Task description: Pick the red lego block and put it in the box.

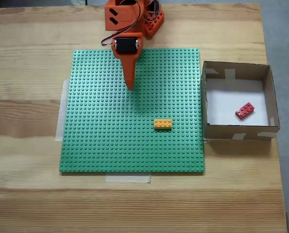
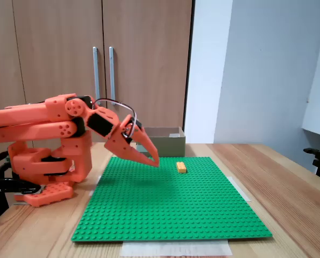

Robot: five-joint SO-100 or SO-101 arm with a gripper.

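Red lego block is seen inside the box, well apart from the hand; hand is closed, nothing held, since delivery appears complete.

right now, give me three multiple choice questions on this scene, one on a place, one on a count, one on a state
1. Where is the red lego block?
A. on the green baseplate
B. inside the box
C. in the hand

2. How many bricks lie on the baseplate?
A. one
B. two
C. three

3. What is the hand doing?
A. gripping the orange-yellow brick
B. pressing on the box
C. holding nothing, above the baseplate

Answers:
1 B, the brick lies on the box's white floor.
2 A, one orange-yellow brick sits on the studs.
3 C, in both fixed views the hand hangs empty, apart from the brick.
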